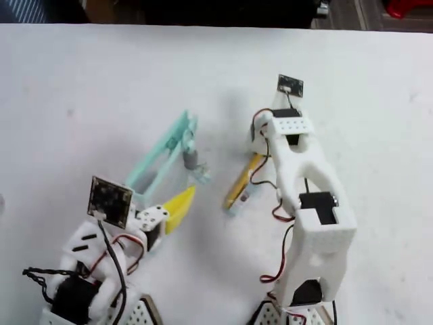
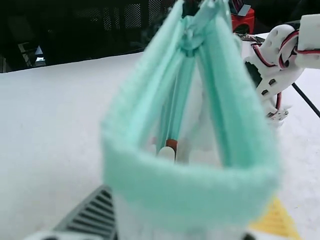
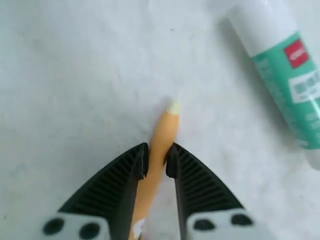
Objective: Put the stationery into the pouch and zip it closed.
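The left gripper (image 1: 177,206) is grasping the near end of the mint pouch (image 2: 190,187), which is lying open left of centre on the table (image 1: 81,101), with a few items showing inside. The right gripper (image 3: 156,150) is clenching an orange pencil (image 3: 165,125) right of the pouch, its tip pointing down at the table. A glue stick (image 3: 280,65) is lying near that tip.

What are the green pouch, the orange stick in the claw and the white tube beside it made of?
The pouch looks like soft fabric: its mint rim is fuzzy, and its paler sides may be mesh or plastic. The orange stick looks smooth and matte with a pale tip, wood or plastic; I cannot tell which. The white tube looks like glossy plastic with a printed green label.
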Tool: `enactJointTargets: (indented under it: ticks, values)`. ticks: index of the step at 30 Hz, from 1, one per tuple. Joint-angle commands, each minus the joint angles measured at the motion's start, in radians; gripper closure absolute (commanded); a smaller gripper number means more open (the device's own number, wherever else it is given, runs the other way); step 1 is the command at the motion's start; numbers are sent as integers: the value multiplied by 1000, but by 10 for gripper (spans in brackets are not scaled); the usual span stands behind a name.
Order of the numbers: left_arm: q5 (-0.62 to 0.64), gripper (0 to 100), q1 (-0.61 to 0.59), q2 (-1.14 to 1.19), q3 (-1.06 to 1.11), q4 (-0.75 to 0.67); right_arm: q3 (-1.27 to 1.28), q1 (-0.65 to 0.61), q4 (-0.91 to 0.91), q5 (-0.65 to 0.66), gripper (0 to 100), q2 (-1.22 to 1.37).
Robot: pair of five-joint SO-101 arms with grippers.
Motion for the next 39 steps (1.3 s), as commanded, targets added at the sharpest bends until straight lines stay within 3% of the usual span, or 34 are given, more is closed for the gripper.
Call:
enactJointTargets:
  ticks: [1, 15, 27, 33, 39]
  values:
    - [-17, 766, 4, 12, -29, 0, -29, -1, 13, 3, 982, -12]
    - [-69, 978, 4, 12, -20, -69, -28, 50, 16, 3, 982, -30]
    - [-69, 978, 4, 12, 31, -140, -21, 50, 45, 5, 982, -81]
    - [-203, 979, 4, 12, 31, -138, -23, 48, 76, 5, 982, -127]
    - [-206, 977, -4, 12, 32, -135, -21, 47, 168, 5, 982, -283]
